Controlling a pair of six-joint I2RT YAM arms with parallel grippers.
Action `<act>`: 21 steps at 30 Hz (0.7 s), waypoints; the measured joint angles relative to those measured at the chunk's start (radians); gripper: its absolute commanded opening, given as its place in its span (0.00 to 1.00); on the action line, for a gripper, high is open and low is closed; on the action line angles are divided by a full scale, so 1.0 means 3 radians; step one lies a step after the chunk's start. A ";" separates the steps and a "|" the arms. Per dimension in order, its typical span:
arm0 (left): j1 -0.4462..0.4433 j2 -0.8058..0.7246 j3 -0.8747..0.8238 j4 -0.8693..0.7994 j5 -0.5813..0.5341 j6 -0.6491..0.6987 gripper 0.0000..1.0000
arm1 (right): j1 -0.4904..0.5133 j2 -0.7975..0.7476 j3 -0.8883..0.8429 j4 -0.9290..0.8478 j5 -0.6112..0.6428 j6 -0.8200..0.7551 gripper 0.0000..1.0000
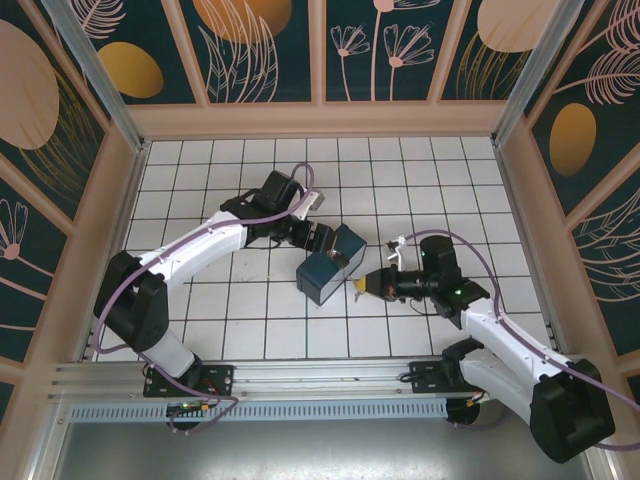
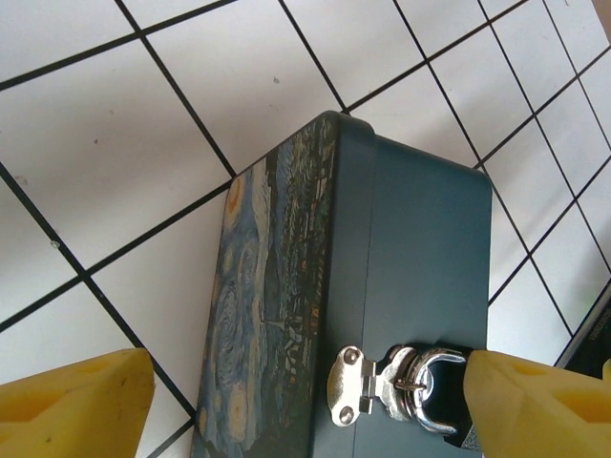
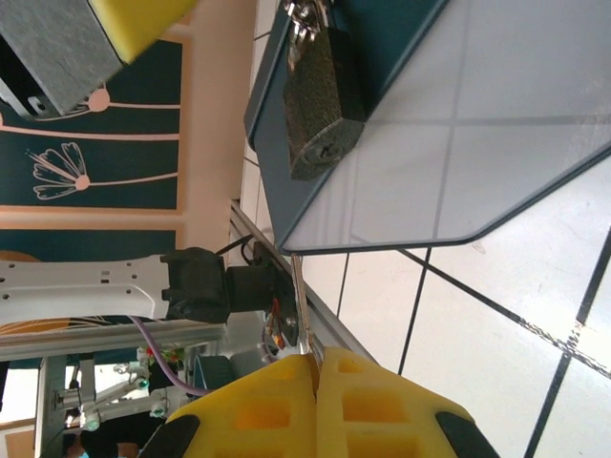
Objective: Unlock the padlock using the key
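Note:
The padlock (image 3: 320,105), with its dark body and silvery shackle (image 2: 431,389), hangs from the metal hasp (image 2: 353,384) of a blue swirl-painted box (image 1: 325,275). Its keyhole faces the right wrist camera. My left gripper (image 2: 305,410) is open, its yellow fingers wide apart. One finger (image 2: 76,405) hangs over the tiles and the other (image 2: 535,410) is right beside the padlock body. My right gripper (image 3: 317,358) is shut on the key (image 3: 300,305). The thin blade points up toward the box edge, below the padlock and apart from it. In the top view the right gripper (image 1: 358,286) sits just right of the box.
The box lies on a white tiled floor (image 1: 250,300) near the middle. Patterned teal wall panels (image 1: 260,50) enclose the cell on three sides. An aluminium rail (image 1: 300,375) runs along the near edge between the arm bases.

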 measured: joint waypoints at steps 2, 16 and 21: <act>0.0000 -0.0028 -0.0057 0.0020 0.0000 0.0017 0.86 | 0.0001 0.0045 0.0000 0.0055 -0.0010 0.0005 0.00; 0.0000 -0.0076 -0.0156 0.0259 0.0090 0.0141 0.86 | -0.0034 0.0352 0.0000 0.0314 -0.0048 0.0069 0.00; -0.0011 -0.0076 -0.0231 0.0338 0.0113 0.0181 0.87 | -0.0099 0.0373 0.0000 0.0420 -0.0062 0.0116 0.00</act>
